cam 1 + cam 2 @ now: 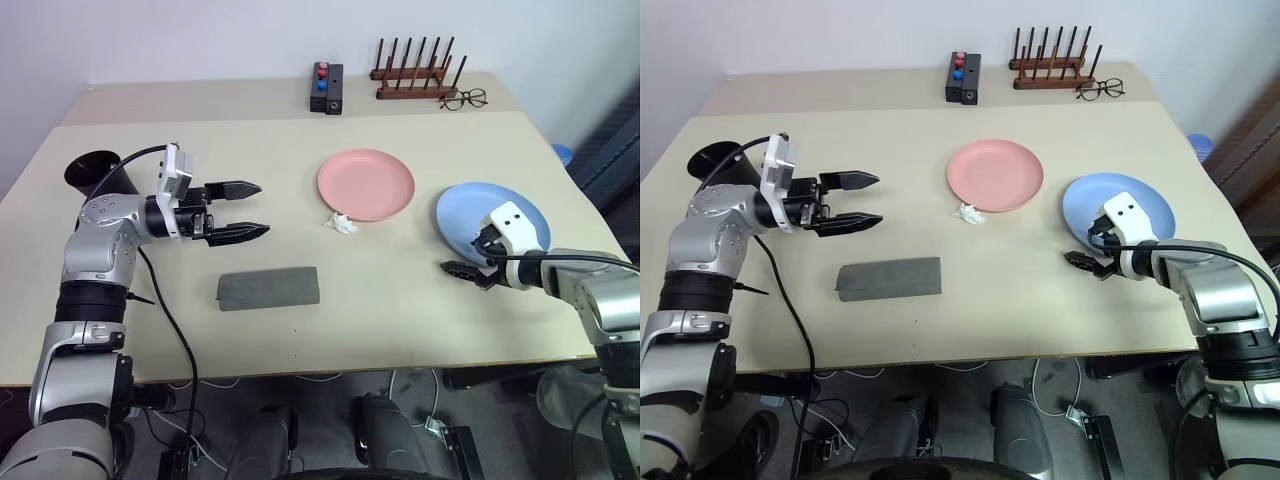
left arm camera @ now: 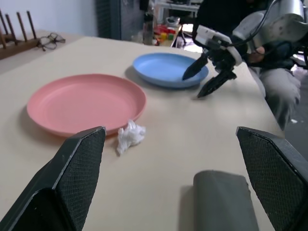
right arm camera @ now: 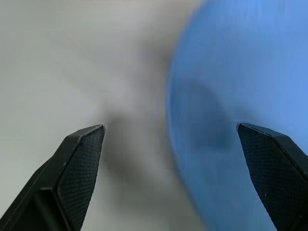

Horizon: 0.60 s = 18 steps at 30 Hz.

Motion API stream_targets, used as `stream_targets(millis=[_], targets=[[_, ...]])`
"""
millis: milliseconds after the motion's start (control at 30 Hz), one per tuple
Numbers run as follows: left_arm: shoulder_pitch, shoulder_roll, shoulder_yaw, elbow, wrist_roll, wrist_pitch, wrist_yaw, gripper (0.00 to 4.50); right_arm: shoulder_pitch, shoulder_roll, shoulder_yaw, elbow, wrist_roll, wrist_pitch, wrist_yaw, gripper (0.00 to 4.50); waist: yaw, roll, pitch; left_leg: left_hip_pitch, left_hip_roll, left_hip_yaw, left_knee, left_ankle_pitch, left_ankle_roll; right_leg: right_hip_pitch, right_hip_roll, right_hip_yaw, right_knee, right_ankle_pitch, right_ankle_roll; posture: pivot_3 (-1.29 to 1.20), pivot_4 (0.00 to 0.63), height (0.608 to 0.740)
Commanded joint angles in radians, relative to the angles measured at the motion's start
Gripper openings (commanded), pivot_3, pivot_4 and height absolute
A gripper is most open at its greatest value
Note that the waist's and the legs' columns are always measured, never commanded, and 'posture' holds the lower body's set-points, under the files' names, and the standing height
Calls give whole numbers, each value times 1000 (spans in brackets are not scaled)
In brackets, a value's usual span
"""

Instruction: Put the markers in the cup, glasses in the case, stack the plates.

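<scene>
Beige tabletop (image 1: 400,300) fills the head view — a black cup (image 1: 95,170) stands at the far left edge; the grey case (image 1: 268,288) lies closed near the front; the pink plate (image 1: 366,184) sits mid-table with a crumpled white scrap (image 1: 340,223) touching its near rim; the blue plate (image 1: 495,222) lies to its right, apart from it. The left gripper (image 1: 240,210) hovers above the table beyond the case, fingers spread wide and empty; the right gripper (image 1: 470,262) sits at the blue plate's near-left rim, fingers apart, holding nothing. Left wrist view: both plates, the scrap, the case's end; clear spectacles (image 2: 52,40) beside a wooden rack (image 2: 17,36). Right wrist view: wide fingers straddling the blue plate's edge — blurred.
</scene>
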Motion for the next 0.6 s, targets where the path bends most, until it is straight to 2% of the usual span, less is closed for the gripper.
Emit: stream_targets(millis=[33,133,367,400,500,600], targets=[[-5,0,3,-29,11,-42,1,4475,7,-28,-10,5,-44,-17,-24,4500,0,0,0,0,0,0,0,0,0,0,0,0,0,0,0,0,150,740],[-12,-1,3,-18,22,-60,5,4500,-5,-33,30,52,-105,-64,-47,3716,1,0,0,0,0,0,0,0,0,0,0,0,0,0,0,0,150,740],[-10,4,17,-7,34,-83,29,4500,-144,-23,97,184,-223,-230,-69,305,8,0,0,1,0,0,0,1,-1,2,0,0,0,0,0,0,150,740],[-8,5,20,-6,36,-90,35,4500,-185,-12,102,214,-233,-250,-73,34,7,0,0,1,0,0,0,1,-1,2,0,0,0,0,0,0,150,740],[-9,4,32,-1,30,-93,58,4500,-321,30,126,305,-263,-340,-70,34,3,0,0,2,0,0,0,2,-3,1,0,0,0,0,0,0,150,740],[-23,-3,54,20,32,-119,105,4500,-528,131,138,434,-286,-432,-106,34,-12,0,0,2,0,0,-1,4,-6,1,0,0,0,0,0,0,150,740]])
